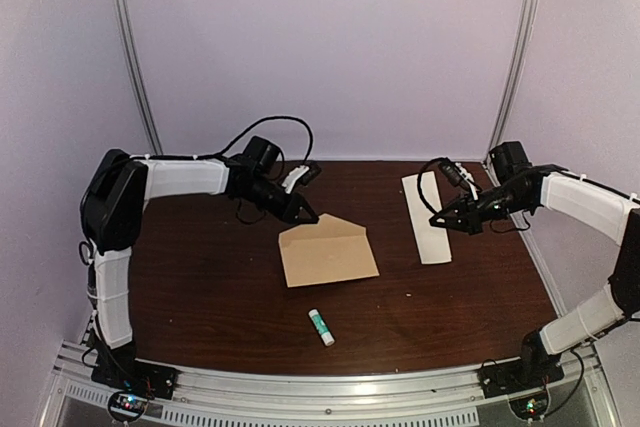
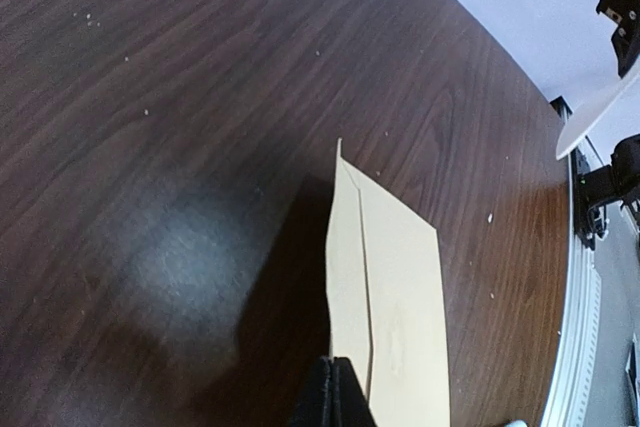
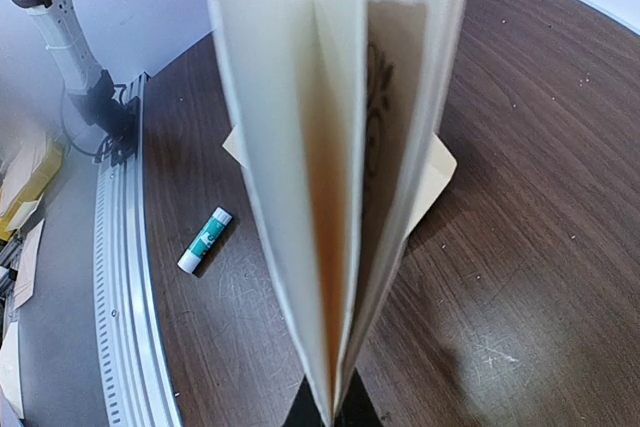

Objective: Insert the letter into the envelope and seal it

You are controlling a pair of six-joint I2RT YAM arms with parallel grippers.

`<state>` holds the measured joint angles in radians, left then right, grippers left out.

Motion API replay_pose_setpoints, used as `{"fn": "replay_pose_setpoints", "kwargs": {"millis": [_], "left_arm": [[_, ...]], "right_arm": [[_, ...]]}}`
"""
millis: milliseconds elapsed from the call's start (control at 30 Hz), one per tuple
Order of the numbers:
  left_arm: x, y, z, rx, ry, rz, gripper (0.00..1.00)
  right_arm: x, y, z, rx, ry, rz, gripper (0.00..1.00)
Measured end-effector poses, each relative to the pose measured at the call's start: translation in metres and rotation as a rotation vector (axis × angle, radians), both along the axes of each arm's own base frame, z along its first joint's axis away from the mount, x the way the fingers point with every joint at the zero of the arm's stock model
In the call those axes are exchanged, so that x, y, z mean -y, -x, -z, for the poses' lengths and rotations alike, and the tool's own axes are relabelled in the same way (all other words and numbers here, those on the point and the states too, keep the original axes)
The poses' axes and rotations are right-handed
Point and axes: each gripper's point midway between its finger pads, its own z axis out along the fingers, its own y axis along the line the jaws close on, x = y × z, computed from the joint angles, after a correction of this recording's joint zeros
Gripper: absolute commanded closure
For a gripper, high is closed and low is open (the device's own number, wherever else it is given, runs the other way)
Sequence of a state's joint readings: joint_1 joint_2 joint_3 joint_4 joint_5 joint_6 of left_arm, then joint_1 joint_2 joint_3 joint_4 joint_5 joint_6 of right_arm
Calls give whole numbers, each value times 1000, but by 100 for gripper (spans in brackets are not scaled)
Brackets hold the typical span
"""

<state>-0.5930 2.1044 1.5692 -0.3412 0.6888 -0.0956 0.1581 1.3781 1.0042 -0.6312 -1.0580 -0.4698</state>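
The tan envelope (image 1: pixel 328 250) lies mid-table with its pointed flap toward the back. My left gripper (image 1: pixel 305 215) is shut on the envelope's back-left edge; in the left wrist view its closed fingertips (image 2: pixel 338 394) pinch the edge of the envelope (image 2: pixel 395 307), which is lifted slightly. My right gripper (image 1: pixel 447 217) is shut on the cream letter (image 1: pixel 425 217), folded into a narrow strip and held above the table's right side. In the right wrist view the folded letter (image 3: pixel 330 147) fans out from the gripper (image 3: pixel 335 412), dark border print showing inside, with a corner of the envelope (image 3: pixel 440 162) behind it.
A green and white glue stick (image 1: pixel 321 327) lies on the table in front of the envelope, near the front edge; it also shows in the right wrist view (image 3: pixel 204 240). Metal rail (image 1: pixel 330 387) runs along the near edge. Cables hang off both wrists.
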Motion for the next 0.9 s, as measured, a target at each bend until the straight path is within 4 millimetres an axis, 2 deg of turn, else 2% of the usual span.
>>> {"fn": "replay_pose_setpoints", "kwargs": {"millis": [167, 267, 333, 467, 533, 667, 767, 900], "left_arm": [[-35, 18, -7, 13, -26, -8, 100], [-59, 23, -9, 66, -38, 5, 100], [-68, 23, -6, 97, -48, 24, 100], [-62, 19, 14, 81, -48, 74, 98], [-57, 14, 30, 57, -54, 85, 84], [-59, 16, 55, 2, -91, 90, 64], [-59, 14, 56, -13, -109, 86, 58], [-51, 1, 47, 15, -92, 94, 56]], "right_arm": [[0, 0, 0, 2, 0, 0, 98], [0, 0, -1, 4, 0, 0, 98], [0, 1, -1, 7, 0, -1, 98], [0, 1, -1, 9, 0, -3, 98], [0, 1, -1, 10, 1, -4, 98], [0, 2, -2, 21, 2, -7, 98], [1, 3, -3, 29, 3, -10, 98], [1, 3, -3, 32, 4, -12, 98]]}}
